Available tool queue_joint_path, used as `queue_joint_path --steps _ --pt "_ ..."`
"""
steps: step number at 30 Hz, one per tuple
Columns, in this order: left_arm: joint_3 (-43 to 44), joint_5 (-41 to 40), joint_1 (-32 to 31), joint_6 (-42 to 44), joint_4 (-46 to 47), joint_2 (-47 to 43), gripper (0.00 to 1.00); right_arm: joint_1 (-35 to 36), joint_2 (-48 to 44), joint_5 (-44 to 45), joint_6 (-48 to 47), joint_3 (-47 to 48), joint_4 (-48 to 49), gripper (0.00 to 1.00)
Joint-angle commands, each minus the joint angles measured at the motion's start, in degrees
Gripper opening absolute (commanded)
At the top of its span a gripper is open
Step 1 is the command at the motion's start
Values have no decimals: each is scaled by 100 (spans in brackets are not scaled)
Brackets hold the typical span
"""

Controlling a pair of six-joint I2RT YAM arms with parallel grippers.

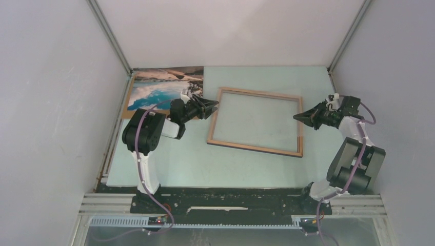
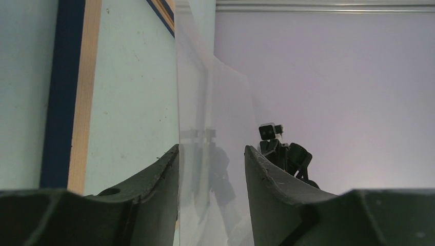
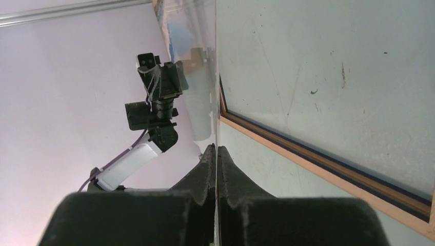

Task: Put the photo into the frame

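The frame (image 1: 254, 148) lies flat mid-table, light wood face up; its wood and navy rim shows in the left wrist view (image 2: 82, 77) and the right wrist view (image 3: 328, 164). A clear pane (image 3: 190, 31) is held roughly level above it. My right gripper (image 1: 298, 117) is shut on the pane's right edge (image 3: 216, 148). My left gripper (image 1: 214, 106) is open at the frame's left edge, and the pane (image 2: 205, 92) passes between its fingers (image 2: 212, 151), close against the left one. The photo (image 1: 164, 87) lies face up at the back left.
A brown backing board (image 1: 130, 92) lies under the photo by the left wall. White walls enclose the table on three sides. The right arm (image 2: 284, 151) shows beyond the pane in the left wrist view; the left arm (image 3: 156, 97) shows in the right wrist view.
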Motion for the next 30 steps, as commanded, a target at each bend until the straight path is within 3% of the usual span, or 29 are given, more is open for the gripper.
queue_joint_path --steps 1,12,16,30 --pt "395 35 25 84 -57 -59 50 82 140 -88 447 -73 978 0" --pt "994 -155 -20 120 -882 329 51 120 972 -329 928 -180 2106 0" --pt "1311 -279 -29 513 -1514 351 51 103 1159 -381 1091 -157 2464 0" --pt "1928 -390 -105 764 -2272 640 51 17 1997 -284 616 314 2083 0"
